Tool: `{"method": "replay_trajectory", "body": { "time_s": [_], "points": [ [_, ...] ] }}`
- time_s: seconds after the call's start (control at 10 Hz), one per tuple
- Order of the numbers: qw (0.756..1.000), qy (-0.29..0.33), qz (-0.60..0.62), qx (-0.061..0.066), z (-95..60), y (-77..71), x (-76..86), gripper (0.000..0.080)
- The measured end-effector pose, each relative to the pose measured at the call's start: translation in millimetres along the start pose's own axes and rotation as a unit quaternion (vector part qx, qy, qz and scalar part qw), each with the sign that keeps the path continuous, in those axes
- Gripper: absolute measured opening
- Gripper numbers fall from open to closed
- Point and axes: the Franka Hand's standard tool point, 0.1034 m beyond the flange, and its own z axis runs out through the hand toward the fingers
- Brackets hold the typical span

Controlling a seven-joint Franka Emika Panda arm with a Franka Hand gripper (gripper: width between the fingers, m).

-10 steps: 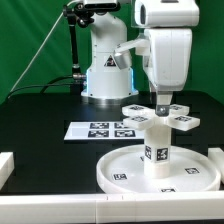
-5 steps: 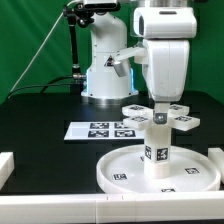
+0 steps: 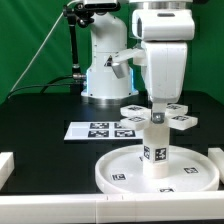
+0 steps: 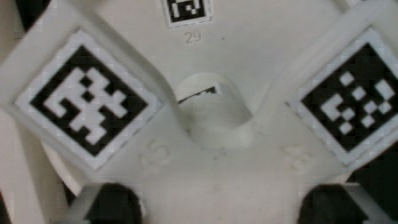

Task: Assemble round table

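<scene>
The round table's cross-bar foot (image 3: 160,114) sits on top of the upright leg (image 3: 156,150), which stands in the disc (image 3: 120,168); the pincer (image 3: 160,112) is closing on the foot.

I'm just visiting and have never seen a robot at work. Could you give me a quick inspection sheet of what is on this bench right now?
Surface: black table, with white corner blocks at its front edge.
Job's things: round disc lies flat; thick leg stands upright on it; cross-shaped foot sits on top of the leg.
Clutter: marker board lying flat behind the disc.
Grippers: gripper directly over the foot's middle; still open, and closing.
Cables: black cable hanging behind.
Surroundings: green backdrop.
</scene>
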Motion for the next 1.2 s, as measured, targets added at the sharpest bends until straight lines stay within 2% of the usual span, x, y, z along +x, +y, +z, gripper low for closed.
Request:
{"method": "replay_trajectory", "body": {
  "time_s": [0.3, 0.4, 0.6, 0.9, 1.2],
  "points": [
    [1.000, 0.000, 0.016, 0.000, 0.0, 0.1, -0.5, 0.0436],
    [0.997, 0.001, 0.083, 0.003, 0.1, -0.7, -0.4, 0.0436],
    [0.976, 0.000, 0.217, 0.006, 0.2, -1.9, -0.1, 0.0436],
    [0.948, 0.000, 0.317, 0.005, 0.1, -1.6, 0.3, 0.0438],
    [0.909, 0.000, 0.417, 0.005, 0.1, -1.7, 0.4, 0.0438]
  ]
}}
